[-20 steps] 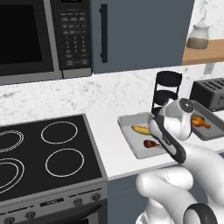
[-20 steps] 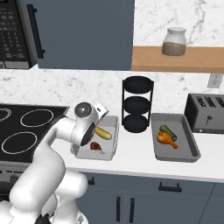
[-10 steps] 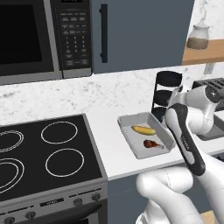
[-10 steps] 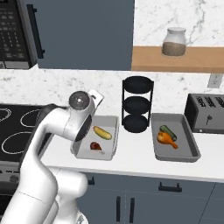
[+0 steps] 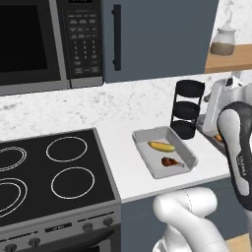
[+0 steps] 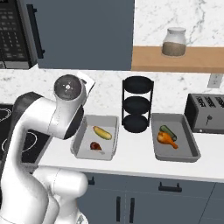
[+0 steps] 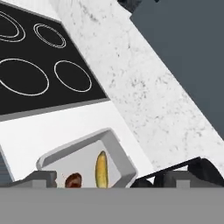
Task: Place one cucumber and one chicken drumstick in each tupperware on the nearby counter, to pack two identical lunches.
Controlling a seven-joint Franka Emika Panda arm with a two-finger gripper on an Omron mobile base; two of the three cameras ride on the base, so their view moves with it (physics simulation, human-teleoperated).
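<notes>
Since the earlier frames the arm (image 6: 48, 113) has risen and swung away from the left tray (image 6: 83, 142), so this tray is now open to see, while one second ago the arm covered part of it. Nothing else on the surface (image 5: 129, 170) has changed place. In the right base view the left tray lies at the centre left of the frame, and inside it there are a yellow-green cucumber (image 6: 102, 132) toward the back and a brown drumstick (image 6: 95, 146) toward the front, a little apart from each other. The right tray (image 6: 189, 149) lies at the centre right, just in front of the toaster (image 6: 206, 113), and it holds a green cucumber (image 6: 167, 131) touching an orange drumstick (image 6: 166, 139). Between the two trays stands the black rack (image 6: 137, 103), close to both of them. In the left base view the left tray is at the centre, to the right of the stovetop (image 5: 49, 172), and the arm stands at the right edge of the frame in front of the right tray. The hand view looks down on the left tray at the lower centre, with the cucumber and the drumstick side by side in it. The hand is spread, because its fingers are far apart at the bottom of the hand view.
</notes>
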